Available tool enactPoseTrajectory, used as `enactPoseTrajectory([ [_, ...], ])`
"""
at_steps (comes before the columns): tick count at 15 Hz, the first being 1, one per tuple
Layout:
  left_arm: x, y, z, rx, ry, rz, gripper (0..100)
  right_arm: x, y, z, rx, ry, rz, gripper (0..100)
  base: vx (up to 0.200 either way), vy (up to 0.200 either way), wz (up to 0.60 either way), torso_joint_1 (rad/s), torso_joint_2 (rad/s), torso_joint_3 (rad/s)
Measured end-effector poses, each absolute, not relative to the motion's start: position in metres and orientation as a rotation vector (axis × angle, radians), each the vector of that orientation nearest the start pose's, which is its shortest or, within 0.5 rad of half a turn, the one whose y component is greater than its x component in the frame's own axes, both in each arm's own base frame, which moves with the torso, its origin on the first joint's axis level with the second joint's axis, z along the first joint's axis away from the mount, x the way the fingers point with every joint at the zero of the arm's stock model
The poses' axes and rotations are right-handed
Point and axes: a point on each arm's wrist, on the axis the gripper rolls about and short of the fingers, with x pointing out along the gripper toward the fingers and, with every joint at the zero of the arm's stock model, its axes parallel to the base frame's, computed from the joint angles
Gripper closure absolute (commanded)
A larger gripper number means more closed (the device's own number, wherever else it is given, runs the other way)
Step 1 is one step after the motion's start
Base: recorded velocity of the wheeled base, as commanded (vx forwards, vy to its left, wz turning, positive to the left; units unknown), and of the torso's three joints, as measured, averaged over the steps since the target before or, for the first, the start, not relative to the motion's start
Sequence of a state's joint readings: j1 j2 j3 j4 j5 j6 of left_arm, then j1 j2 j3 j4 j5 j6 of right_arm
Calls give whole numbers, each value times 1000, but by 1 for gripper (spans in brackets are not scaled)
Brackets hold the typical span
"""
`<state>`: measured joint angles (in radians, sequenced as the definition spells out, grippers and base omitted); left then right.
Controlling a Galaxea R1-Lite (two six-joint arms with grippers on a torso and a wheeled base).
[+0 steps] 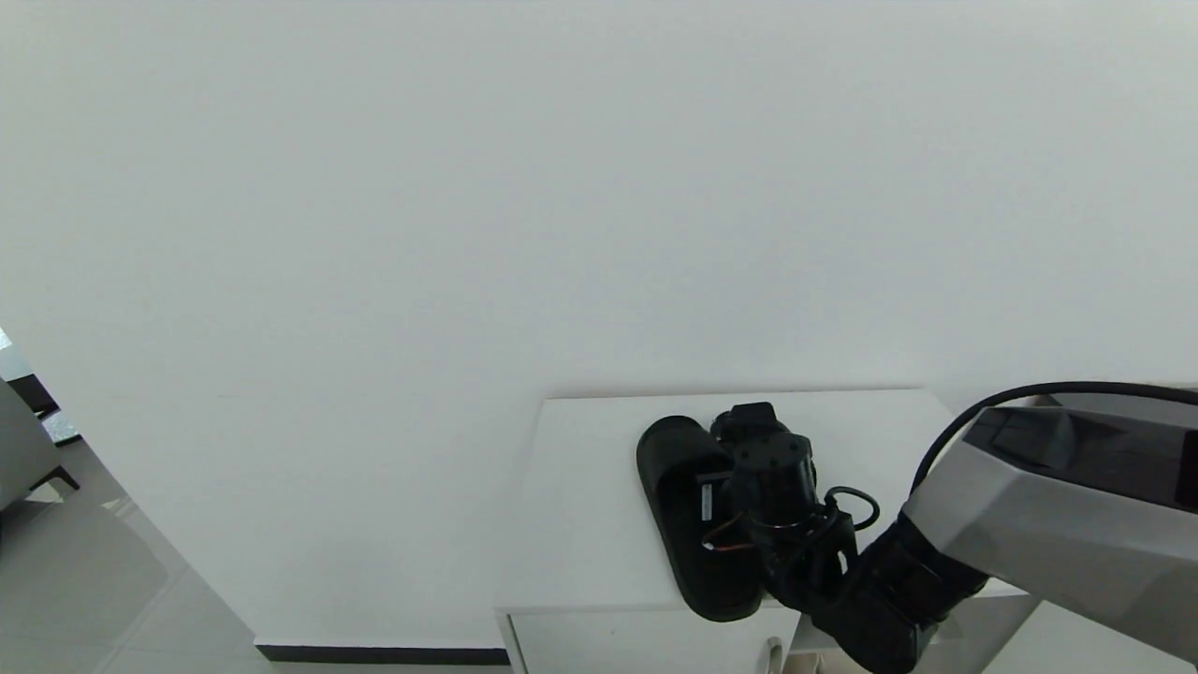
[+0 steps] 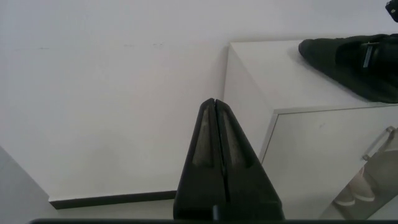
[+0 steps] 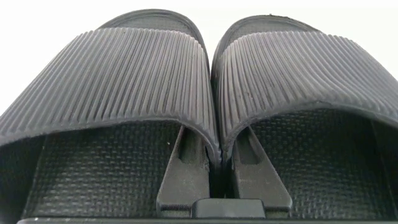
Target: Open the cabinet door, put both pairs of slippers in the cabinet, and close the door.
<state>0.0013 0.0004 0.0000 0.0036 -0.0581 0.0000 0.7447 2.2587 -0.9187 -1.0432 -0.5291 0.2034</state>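
Observation:
A pair of black ribbed slippers [image 1: 683, 505] lies side by side on the white cabinet's top [image 1: 590, 496], toes toward the wall. My right gripper [image 3: 216, 140] reaches in from the heel side, one finger [image 3: 183, 168] under each strap, shut on the two inner side walls pressed together. In the head view its wrist covers the right slipper. My left gripper [image 2: 215, 106] is shut and empty, hanging low beside the cabinet's left side. From there the slippers [image 2: 348, 59] show on the cabinet top [image 2: 273, 74]. The cabinet stands open to the right of its flush left panel, which has its handle [image 2: 379, 143] near the edge.
A white wall stands right behind the cabinet, with a dark baseboard [image 1: 374, 653] along the grey tiled floor. Pale shapes [image 2: 364, 186] show low inside the open cabinet; what they are I cannot tell. Open floor lies to the cabinet's left.

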Motion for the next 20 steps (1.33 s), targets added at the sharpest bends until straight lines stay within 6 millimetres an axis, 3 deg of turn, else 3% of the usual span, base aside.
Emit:
enactPoseTrajectory([
  [6,-23,-1,75,4,4,-57,100,232,214,94,46,335,563,100,0,0,0,0,0,0],
  [8,-23,-1,75,4,4,-57,100,214,199,104,23,323,609,100,-200,0,0,0,7,2],
  [12,-23,-1,75,3,4,-57,100,202,192,115,24,291,629,100,-200,0,0,-1,1,2],
  [20,-23,-1,75,6,4,-59,100,198,190,115,7,294,637,100,-200,0,0,1,1,5],
])
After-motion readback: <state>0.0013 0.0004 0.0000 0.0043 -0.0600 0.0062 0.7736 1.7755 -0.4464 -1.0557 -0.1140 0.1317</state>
